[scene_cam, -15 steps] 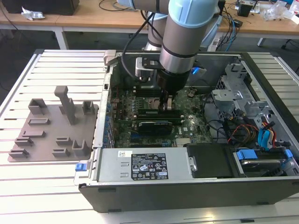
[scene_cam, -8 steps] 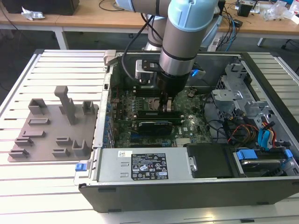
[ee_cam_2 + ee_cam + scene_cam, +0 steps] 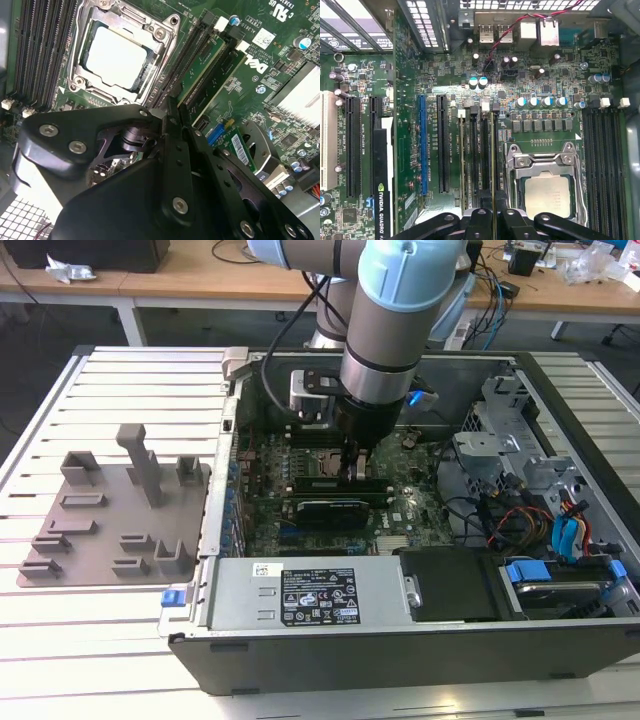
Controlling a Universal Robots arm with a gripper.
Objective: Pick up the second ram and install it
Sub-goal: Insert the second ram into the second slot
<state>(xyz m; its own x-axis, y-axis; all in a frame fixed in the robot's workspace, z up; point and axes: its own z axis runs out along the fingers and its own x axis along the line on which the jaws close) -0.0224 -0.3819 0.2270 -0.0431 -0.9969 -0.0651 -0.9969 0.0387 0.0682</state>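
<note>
My gripper [image 3: 358, 468] reaches down into the open computer case, onto the memory slots beside the square CPU socket [image 3: 322, 462]. In both wrist views its black fingers [image 3: 482, 220] are pressed together around the middle of one slot. Between them runs the second ram [image 3: 493, 160], seen edge-on as a thin line standing in the slot nearest the CPU socket [image 3: 545, 195]. In the second wrist view the gripper [image 3: 172, 107] sits right next to the socket [image 3: 117, 57]. How deep the ram sits in the slot I cannot tell.
A gray holder tray [image 3: 110, 520] with upright blocks lies on the slatted table at the exterior view's left. A black card [image 3: 330, 508] sits just in front of the slots. The power supply [image 3: 300, 595] and a drive cage with cables [image 3: 500, 440] crowd the case.
</note>
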